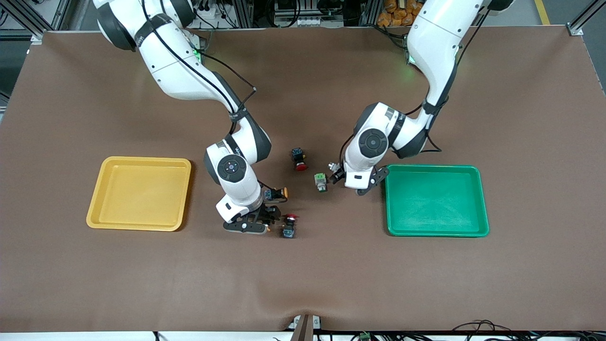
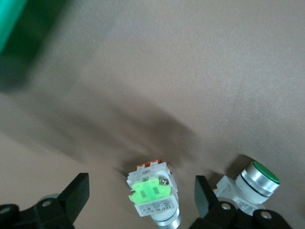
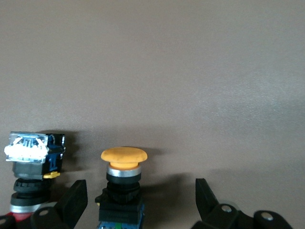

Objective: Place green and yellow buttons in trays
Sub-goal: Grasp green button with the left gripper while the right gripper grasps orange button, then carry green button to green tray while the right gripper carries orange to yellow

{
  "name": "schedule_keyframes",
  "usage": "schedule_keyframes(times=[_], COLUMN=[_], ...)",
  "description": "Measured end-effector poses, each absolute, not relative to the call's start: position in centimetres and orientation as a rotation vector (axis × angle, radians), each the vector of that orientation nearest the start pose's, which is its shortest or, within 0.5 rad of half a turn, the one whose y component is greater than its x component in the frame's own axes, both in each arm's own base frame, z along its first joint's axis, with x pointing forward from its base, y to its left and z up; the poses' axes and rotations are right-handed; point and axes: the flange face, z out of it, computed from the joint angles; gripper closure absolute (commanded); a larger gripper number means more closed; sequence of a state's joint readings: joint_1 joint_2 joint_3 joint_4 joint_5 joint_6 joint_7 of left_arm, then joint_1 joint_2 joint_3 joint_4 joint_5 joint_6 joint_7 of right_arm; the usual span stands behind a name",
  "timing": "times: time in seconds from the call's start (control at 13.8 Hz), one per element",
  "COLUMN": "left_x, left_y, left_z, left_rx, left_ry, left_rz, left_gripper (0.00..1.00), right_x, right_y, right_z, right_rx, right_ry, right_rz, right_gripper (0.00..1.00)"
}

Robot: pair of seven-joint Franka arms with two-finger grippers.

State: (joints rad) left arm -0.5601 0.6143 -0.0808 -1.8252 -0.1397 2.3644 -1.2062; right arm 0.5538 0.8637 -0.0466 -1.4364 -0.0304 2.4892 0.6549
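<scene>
Front view: red-capped switches point(image 1: 299, 159) beside open, empty left tool point(image 1: 337, 174) and right tool point(image 1: 265, 215).

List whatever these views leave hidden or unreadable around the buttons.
- Front view: the right gripper covers the yellow button, apart from a sliver.
- Left wrist view: the lower end of the green button between the fingers is cut off by the edge; its label is too small to read.
- Left wrist view: the green tray is a blurred corner.

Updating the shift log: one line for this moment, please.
left gripper: open, astride green button | right gripper: open, astride yellow button | green tray, yellow tray: no buttons inside
</scene>
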Motion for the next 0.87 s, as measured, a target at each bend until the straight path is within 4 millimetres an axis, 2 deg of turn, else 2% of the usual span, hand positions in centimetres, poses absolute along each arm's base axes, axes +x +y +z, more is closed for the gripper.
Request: schedule_keyframes(times=[0.07,0.14,0.22,0.29,0.36,0.43,0.72,0.87], left_x=[51.2,51.0,50.8,50.6,50.5,50.5,51.2,52.0], left_y=[-38.4,-38.7,-39.0,-39.2,-39.4,-39.4,-39.3,-38.6], left_z=[18.8,18.4,18.1,17.8,17.7,17.7,18.2,19.2], left_rx=[-2.97,-2.968,-2.969,-2.971,-2.973,-2.974,-2.987,-2.985], left_ry=[-1.067,-1.069,-1.066,-1.063,-1.059,-1.058,-1.051,-1.025], left_rz=[0.25,0.25,0.248,0.247,0.246,0.245,0.233,0.245], left_gripper=[0.05,0.27,0.65,0.82,0.97,1.0,1.0,1.0], right_x=[64.4,64.3,64.1,64.0,63.9,63.9,64.2,65.2], right_y=[36.8,37.0,37.4,37.6,37.8,37.8,37.7,37.0], right_z=[19.0,18.8,18.6,18.6,18.6,18.6,18.9,20.0], right_rx=[-3.063,-3.063,-3.063,-3.063,-3.063,-3.062,-3.06,-3.052], right_ry=[0.159,0.152,0.145,0.14,0.137,0.136,0.141,0.162], right_rz=[-0.293,-0.292,-0.291,-0.291,-0.292,-0.293,-0.303,-0.336], right_gripper=[0.09,0.28,0.55,0.88,1.0,1.0,1.0,1.0])
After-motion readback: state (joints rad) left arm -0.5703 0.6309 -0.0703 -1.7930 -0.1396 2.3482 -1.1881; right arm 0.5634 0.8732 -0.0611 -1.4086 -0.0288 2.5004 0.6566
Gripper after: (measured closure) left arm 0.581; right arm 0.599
